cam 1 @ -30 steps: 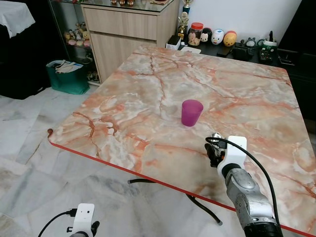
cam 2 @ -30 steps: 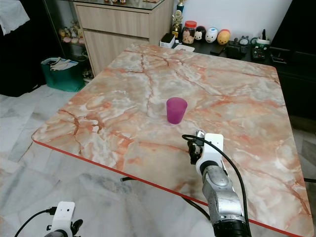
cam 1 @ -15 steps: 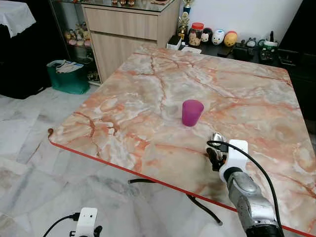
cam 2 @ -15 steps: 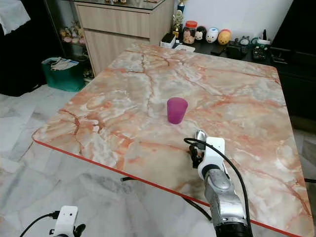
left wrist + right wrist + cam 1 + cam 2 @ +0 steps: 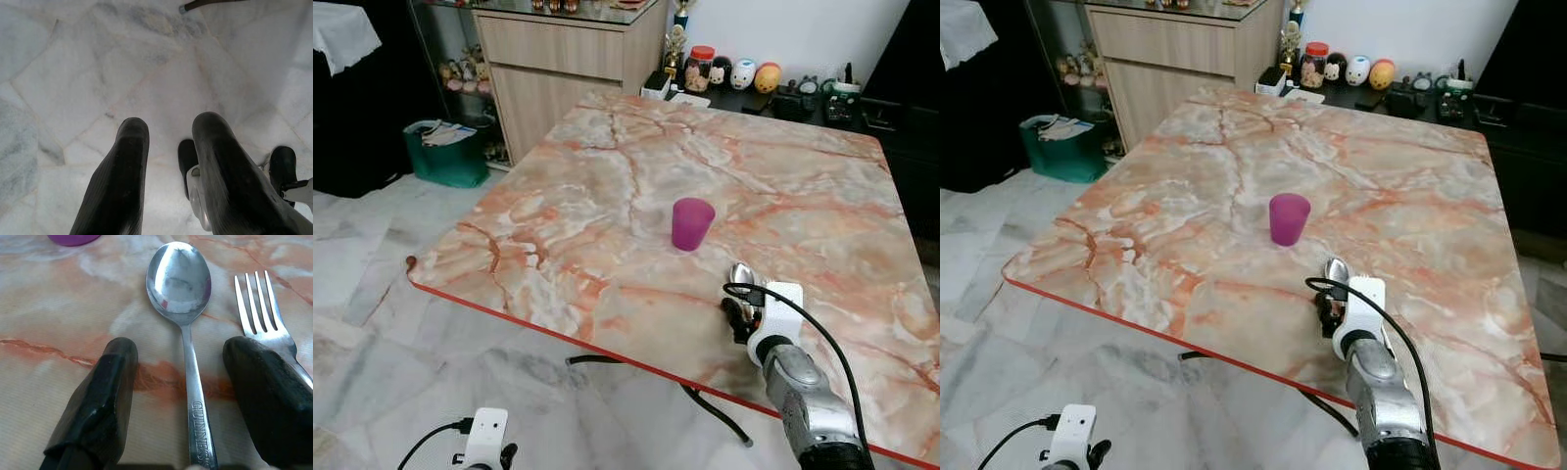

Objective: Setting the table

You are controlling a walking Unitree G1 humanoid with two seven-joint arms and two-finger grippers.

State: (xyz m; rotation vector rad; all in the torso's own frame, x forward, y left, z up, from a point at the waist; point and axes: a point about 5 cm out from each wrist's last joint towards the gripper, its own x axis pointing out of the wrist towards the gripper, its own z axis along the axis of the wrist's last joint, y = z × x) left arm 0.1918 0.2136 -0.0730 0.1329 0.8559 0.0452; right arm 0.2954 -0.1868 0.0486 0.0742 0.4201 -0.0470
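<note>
A purple cup (image 5: 692,223) stands upright near the middle of the marble table (image 5: 607,186). In front of it and slightly to the right, a silver spoon (image 5: 181,279) lies flat on the table, bowl toward the cup. A fork (image 5: 259,303) lies beside it, its tines past one finger. My right gripper (image 5: 181,350) is low over the table and open, its fingers (image 5: 107,382) straddling the spoon's handle. From the head view the spoon's bowl (image 5: 741,273) pokes out beyond the right gripper (image 5: 741,311). My left gripper (image 5: 168,127) hangs open over the floor.
The table's red front edge (image 5: 607,345) runs just before my right arm. A wooden cabinet (image 5: 568,59) and a green bin (image 5: 445,152) stand at the back left. Figurines and jars (image 5: 734,70) sit on a dark shelf behind the table. White marble floor (image 5: 391,294) lies to the left.
My right gripper has drawn back a little toward the table's front edge, so more of the spoon's bowl shows beyond it. The cup has stayed put.
</note>
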